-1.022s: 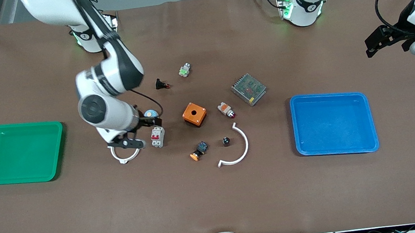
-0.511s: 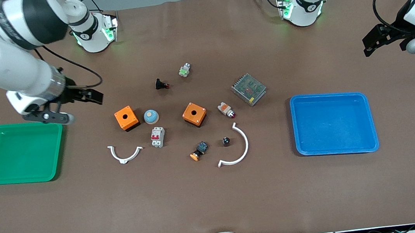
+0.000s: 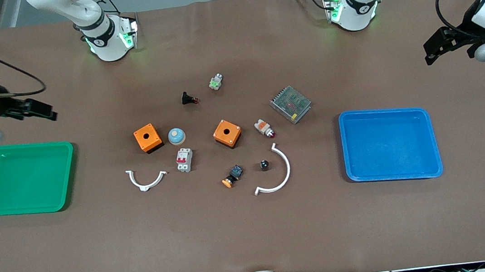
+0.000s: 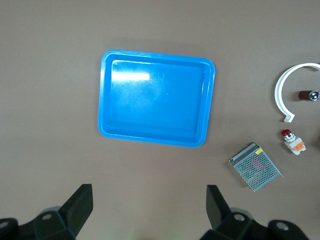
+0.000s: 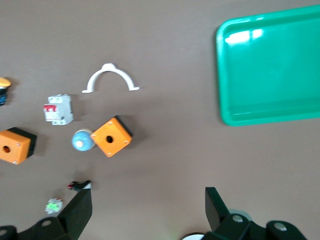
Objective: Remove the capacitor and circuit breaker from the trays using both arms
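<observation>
**Two claws up and apart, capacitor and breaker both on the counter**

Two claws hang in the air with nothing between their fingers. The right claw [image 3: 16,117] is over the counter [image 3: 254,235] at the right arm's end, just above the rim of the green tray [image 3: 23,178] that is farther from the front camera; its fingers [image 5: 80,212] stand wide apart. The left claw [image 3: 449,46] is over the counter at the left arm's end, farther from the front camera than the blue tray [image 3: 390,144], and its fingers [image 4: 80,207] are spread too — the blue tray [image 4: 156,97] lies bare between them in the left wrist view.

The breaker [image 3: 184,159], a light-grey block with red levers, lies on the counter just nearer to the front camera than the blue-topped dome [image 3: 176,135] and beside the small white half-ring [image 3: 146,180]. An orange box [image 3: 148,138] sits touching or almost touching the dome, on its green-tray side. In the right wrist view the breaker [image 5: 59,109] shows apart from the box [image 5: 111,137].

The capacitor [image 3: 264,165], a tiny black cylinder, lies inside the curve of the large white half-ring [image 3: 279,173] without touching it. The orange-capped button [image 3: 232,176] is near it, toward the right arm's end. A second orange box [image 3: 226,133] and the indicator lamp [image 3: 264,128] lie farther from the front camera than the capacitor — the lamp beside the metal mesh unit [image 3: 290,104].
</observation>
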Available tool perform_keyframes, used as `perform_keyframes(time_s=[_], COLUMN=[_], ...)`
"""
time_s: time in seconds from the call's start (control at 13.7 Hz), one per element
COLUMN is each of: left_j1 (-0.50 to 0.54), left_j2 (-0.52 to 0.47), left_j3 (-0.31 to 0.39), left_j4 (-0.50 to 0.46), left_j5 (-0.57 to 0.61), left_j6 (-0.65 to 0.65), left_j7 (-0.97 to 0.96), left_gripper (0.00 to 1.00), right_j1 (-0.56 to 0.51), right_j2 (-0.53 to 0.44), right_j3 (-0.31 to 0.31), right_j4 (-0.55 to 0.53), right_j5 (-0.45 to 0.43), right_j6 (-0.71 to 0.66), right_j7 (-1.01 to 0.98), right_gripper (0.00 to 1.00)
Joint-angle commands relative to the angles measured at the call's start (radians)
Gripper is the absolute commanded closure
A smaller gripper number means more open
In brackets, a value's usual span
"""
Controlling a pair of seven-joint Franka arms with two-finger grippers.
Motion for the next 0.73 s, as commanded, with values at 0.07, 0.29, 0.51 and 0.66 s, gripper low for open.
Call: perform_keyframes(time_s=[0.07,0.29,0.51,0.66], left_j1=[0.002,0.005,0.005,0.005], left_j2=[-0.02,-0.02,-0.018,-0.018], left_j3=[-0.001,-0.001,0.001,0.001], left_j4=[-0.007,-0.004,0.003,0.006], left_j5=[-0.016,-0.016,-0.018,-0.016], left_j6=[-0.012,-0.012,-0.012,-0.011], left_j7=[0.005,0.01,0.007,0.01], left_gripper=[0.0,0.0,0.0,0.0], right_j1=[-0.052,-0.085,-0.093,-0.107], right_j2=[-0.002,0.019,0.027,0.027], right_j3=[0.018,0.018,0.016,0.016], right_j4=[0.056,0.128,0.142,0.157], right_j5=[-0.07,-0.056,-0.056,-0.056], right_j6=[-0.039,-0.034,-0.034,-0.03], right_j7=[-0.022,-0.023,-0.124,-0.124], right_gripper=[0.0,0.0,0.0,0.0])
